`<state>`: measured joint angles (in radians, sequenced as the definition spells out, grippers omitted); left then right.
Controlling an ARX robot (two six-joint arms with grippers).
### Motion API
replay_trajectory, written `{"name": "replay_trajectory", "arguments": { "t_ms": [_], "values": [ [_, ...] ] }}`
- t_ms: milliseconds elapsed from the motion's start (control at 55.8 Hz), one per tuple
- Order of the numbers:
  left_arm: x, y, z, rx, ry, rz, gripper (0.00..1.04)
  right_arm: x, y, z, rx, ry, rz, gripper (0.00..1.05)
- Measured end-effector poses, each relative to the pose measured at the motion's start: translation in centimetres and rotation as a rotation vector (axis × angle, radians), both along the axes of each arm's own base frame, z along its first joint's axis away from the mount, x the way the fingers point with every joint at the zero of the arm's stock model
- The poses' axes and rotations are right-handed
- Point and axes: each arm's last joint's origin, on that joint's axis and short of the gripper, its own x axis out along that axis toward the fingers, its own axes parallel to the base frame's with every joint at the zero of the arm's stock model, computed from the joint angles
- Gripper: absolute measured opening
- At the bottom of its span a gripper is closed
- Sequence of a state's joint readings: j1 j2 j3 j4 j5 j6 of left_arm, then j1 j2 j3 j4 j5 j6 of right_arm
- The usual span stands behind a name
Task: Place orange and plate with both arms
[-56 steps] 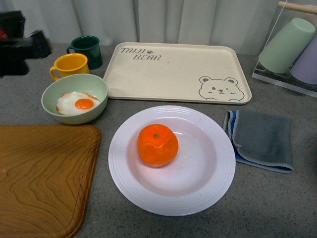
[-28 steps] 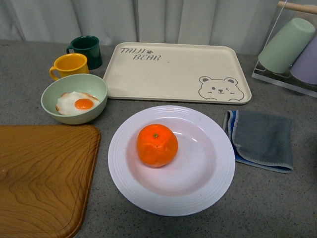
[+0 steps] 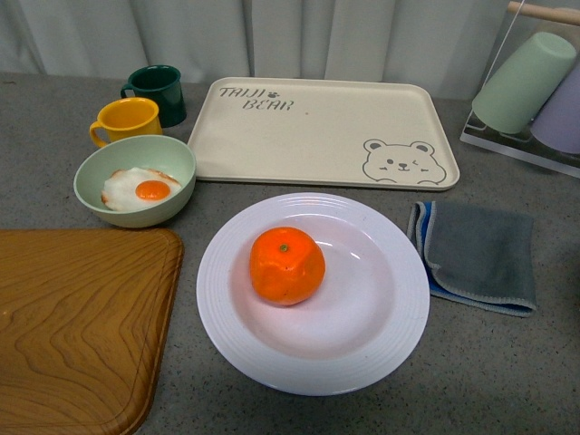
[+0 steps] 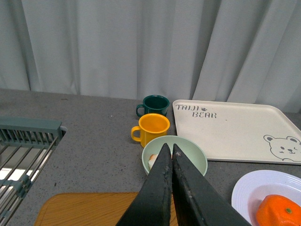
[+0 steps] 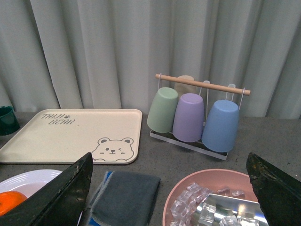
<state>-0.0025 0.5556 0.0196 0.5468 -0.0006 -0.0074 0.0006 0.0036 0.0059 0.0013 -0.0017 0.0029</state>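
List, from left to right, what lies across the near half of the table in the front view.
wooden board → plate, with the orange on it → grey cloth

Grey speckled bench (image 3: 507,381) fills middle and lower frame, front view. Pale grey-white pleated curtain (image 3: 299,36) spans upper edge, hanging behind bench's far side. Light soft, even; shadows faint.
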Motion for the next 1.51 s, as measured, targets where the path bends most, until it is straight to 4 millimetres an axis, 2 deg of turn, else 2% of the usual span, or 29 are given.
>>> {"name": "replay_trajectory", "arguments": {
  "t_ms": [951,1094,1256,1507],
  "values": [
    [-2.6,0.0,0.3,0.000,-0.012,0.000,0.04,0.0,0.0,0.0,0.000,0.000,0.000,0.95],
    [-3.7,0.0,0.0,0.000,-0.005,-0.001,0.04,0.0,0.0,0.0,0.000,0.000,0.000,0.95],
    [-3.7,0.0,0.0,0.000,-0.005,-0.001,0.04,0.0,0.0,0.0,0.000,0.000,0.000,0.95],
    [-3.7,0.0,0.0,0.000,-0.007,-0.001,0.51,0.0,0.0,0.0,0.000,0.000,0.000,0.95]
  ]
}}
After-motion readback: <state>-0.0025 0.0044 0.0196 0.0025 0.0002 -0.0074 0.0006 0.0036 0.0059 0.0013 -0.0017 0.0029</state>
